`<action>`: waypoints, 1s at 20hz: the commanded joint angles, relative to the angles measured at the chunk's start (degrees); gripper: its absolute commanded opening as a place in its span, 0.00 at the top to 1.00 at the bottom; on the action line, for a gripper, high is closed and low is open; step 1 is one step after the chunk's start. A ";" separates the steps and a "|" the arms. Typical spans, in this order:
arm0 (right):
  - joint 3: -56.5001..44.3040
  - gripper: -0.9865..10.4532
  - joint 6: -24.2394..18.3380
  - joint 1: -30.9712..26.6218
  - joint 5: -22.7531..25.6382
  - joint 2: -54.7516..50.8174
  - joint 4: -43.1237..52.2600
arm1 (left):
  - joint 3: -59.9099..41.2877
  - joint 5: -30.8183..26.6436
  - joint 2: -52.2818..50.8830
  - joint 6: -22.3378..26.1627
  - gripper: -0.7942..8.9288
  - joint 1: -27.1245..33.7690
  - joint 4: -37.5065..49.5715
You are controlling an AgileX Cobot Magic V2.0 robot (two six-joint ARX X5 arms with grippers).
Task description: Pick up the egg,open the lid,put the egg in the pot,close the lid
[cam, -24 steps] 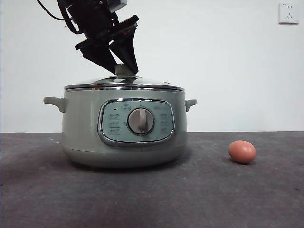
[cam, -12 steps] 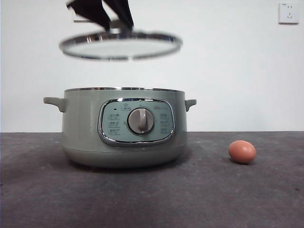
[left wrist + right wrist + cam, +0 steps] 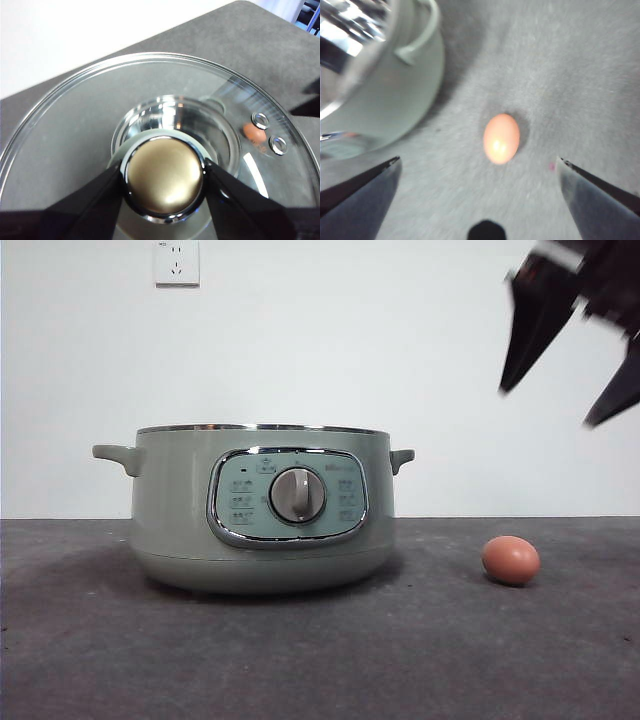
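Note:
The pale green pot stands uncovered on the dark table. The brown egg lies on the table to its right, apart from it. My left gripper is shut on the knob of the glass lid. It holds the lid high over the pot, out of the front view. Through the glass I see the egg. My right gripper hangs open above the egg, well clear of it. In its wrist view that gripper has the pot beside it.
A white wall socket sits high on the back wall. The dark grey tabletop runs bare in front of the pot and around the egg.
The lid has risen off the pot and gone out of the front view's top. My right gripper has come in at the upper right, above the egg. The wall socket now shows at upper left.

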 commanded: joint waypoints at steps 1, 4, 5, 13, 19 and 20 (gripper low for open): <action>0.15 0.42 -0.02 1.73 1.66 4.79 3.02 | 0.26 0.44 -3.72 -0.37 0.93 0.70 -1.05; 0.15 0.42 -0.02 3.50 4.31 10.88 6.88 | -2.14 -0.07 -9.09 -1.25 0.93 0.72 -2.97; 0.15 0.42 -0.04 3.91 5.49 12.85 7.74 | -3.32 -0.85 -11.10 -1.90 0.93 0.72 -3.82; 0.15 0.43 -0.04 4.22 8.37 21.42 11.30 | -15.67 -2.60 -25.99 -5.57 0.93 0.72 -6.67; 0.15 0.50 1.55 5.27 8.31 24.48 13.25 | -16.44 -4.07 -27.98 -6.40 0.93 0.72 -9.77; 0.15 0.52 1.60 5.70 8.68 24.72 13.27 | -16.44 -4.07 -27.98 -6.40 0.93 0.72 -9.75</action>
